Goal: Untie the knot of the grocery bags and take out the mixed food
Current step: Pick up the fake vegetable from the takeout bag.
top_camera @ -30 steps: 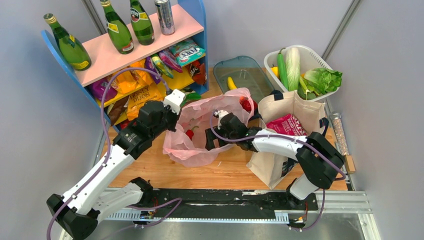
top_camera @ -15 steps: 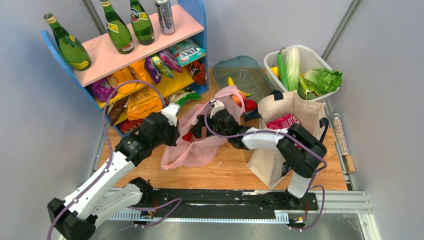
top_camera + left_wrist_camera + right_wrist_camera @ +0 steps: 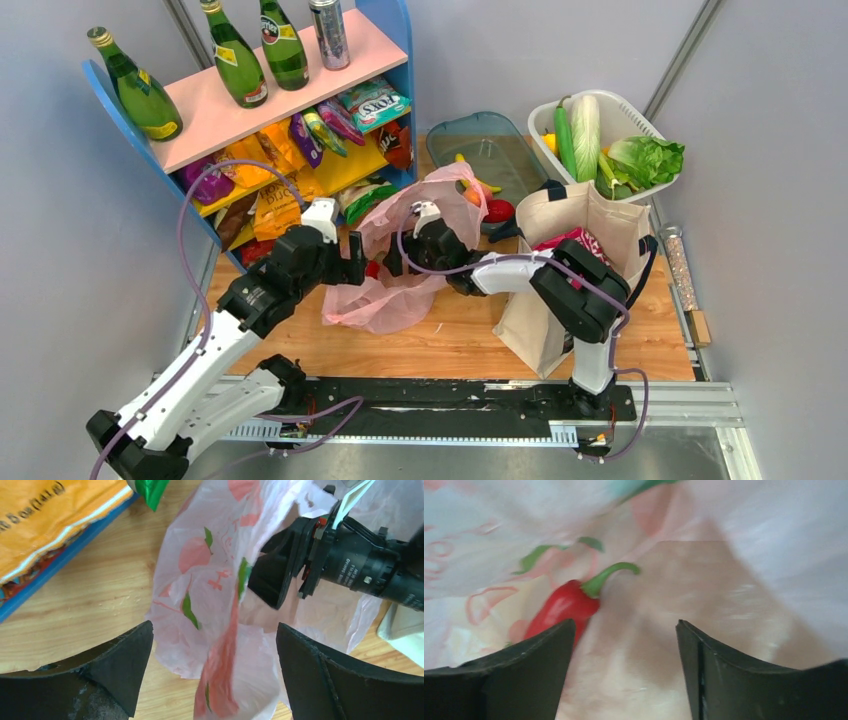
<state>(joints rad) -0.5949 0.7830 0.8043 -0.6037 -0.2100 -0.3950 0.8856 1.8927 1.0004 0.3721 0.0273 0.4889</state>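
Observation:
The thin pink plastic bag (image 3: 400, 295) lies slumped on the wooden table with its mouth loose; no knot shows in any view. My left gripper (image 3: 357, 262) is open at the bag's left edge, and a fold of the pink bag (image 3: 220, 680) hangs untouched between its wide jaws (image 3: 215, 635). My right gripper (image 3: 394, 262) reaches into the bag from the right and stands open (image 3: 624, 630) with nothing between its fingers. A red pepper (image 3: 564, 607) lies inside the bag by its left finger. The cream tote (image 3: 590, 225) holds a magenta packet (image 3: 575, 245).
A red round fruit (image 3: 499, 210) lies behind the pink bag, in the front end of a teal tray (image 3: 490, 140). A white basket (image 3: 640, 112) of vegetables stands at the back right. The blue shelf (image 3: 400, 60) at the back left carries green bottles (image 3: 235, 60) and snack packets.
My left gripper has opened and let go of the bag's rim, and the bag has slumped. My right gripper has pushed further left into the bag and its jaws have narrowed a little.

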